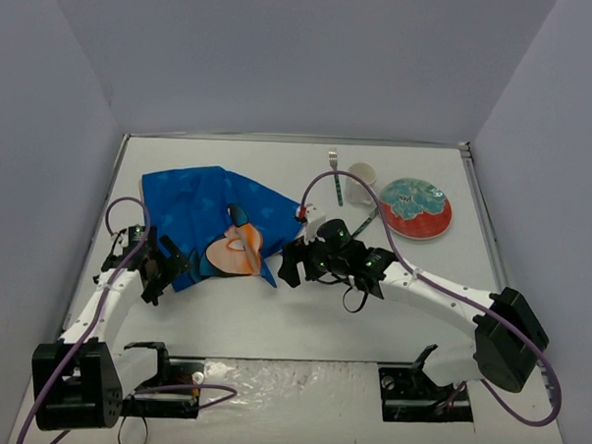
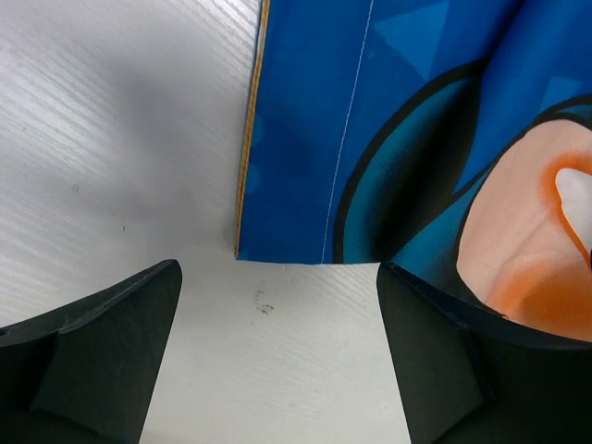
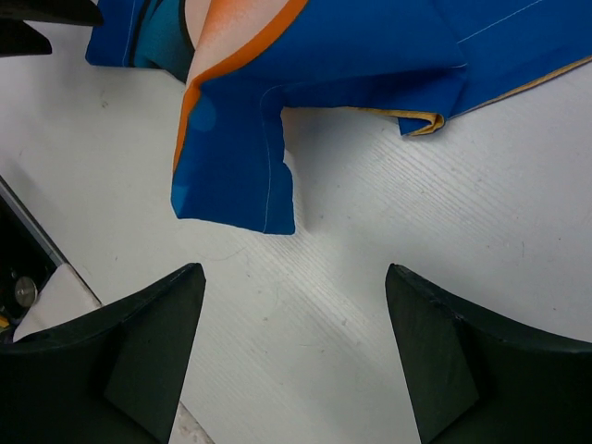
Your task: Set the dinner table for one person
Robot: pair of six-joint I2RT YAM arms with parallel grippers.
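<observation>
I see the big white dinner table (image 1: 223, 317), flat and ribbed, under both arms. On it a soft blue placemat (image 1: 203, 208) lies crumpled, left of a round red plate (image 1: 415, 209), a white cup (image 1: 361, 183) and a thin fork (image 1: 334, 175). My left gripper (image 2: 277, 342) and right gripper (image 3: 296, 342) gape wide, holding nothing.

High rear overview of dinner table (image 1: 272, 319); close downward wrist views; common placemat (image 1: 193, 208).
</observation>
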